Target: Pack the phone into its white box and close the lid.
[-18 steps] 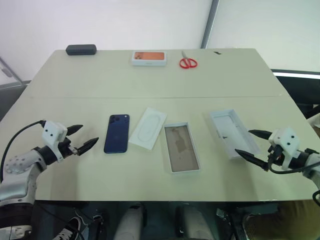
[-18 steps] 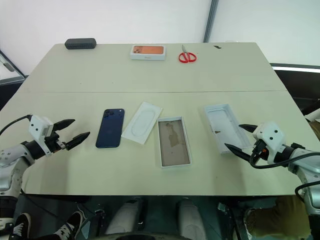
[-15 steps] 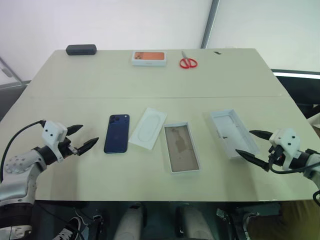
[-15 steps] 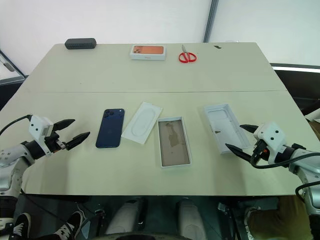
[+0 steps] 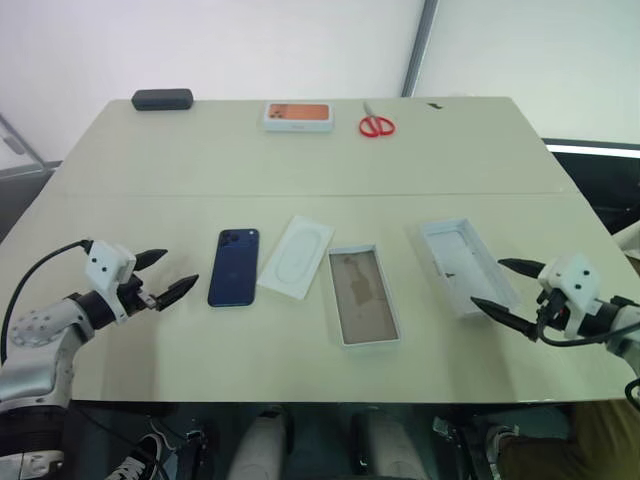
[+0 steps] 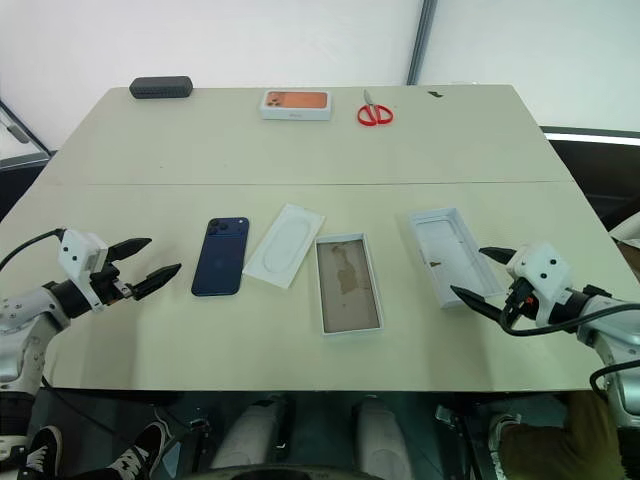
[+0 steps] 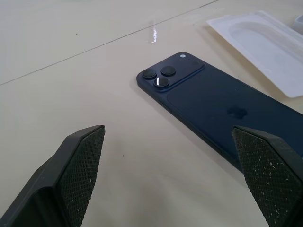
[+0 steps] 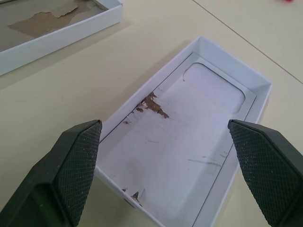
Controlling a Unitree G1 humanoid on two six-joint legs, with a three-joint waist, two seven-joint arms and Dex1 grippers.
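Phone point(image 5: 234, 267) lies just right of your spread, empty left fingers point(image 5: 162, 276), long axis probably pointing away; right fingers point(image 5: 509, 288) empty too.

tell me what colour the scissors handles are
Red; the scissors show best in the right eye view.

Left pincer point(image 7: 173, 177) spread wide, empty, black textured fingers point(image 7: 78, 163) at lower left and lower right of frame. Phone point(image 7: 222, 111) face down on bench point(image 7: 71, 71), centre to right, camera cluster toward upper left. White insert card point(image 7: 265, 42) upper right, just beside phone, apart.
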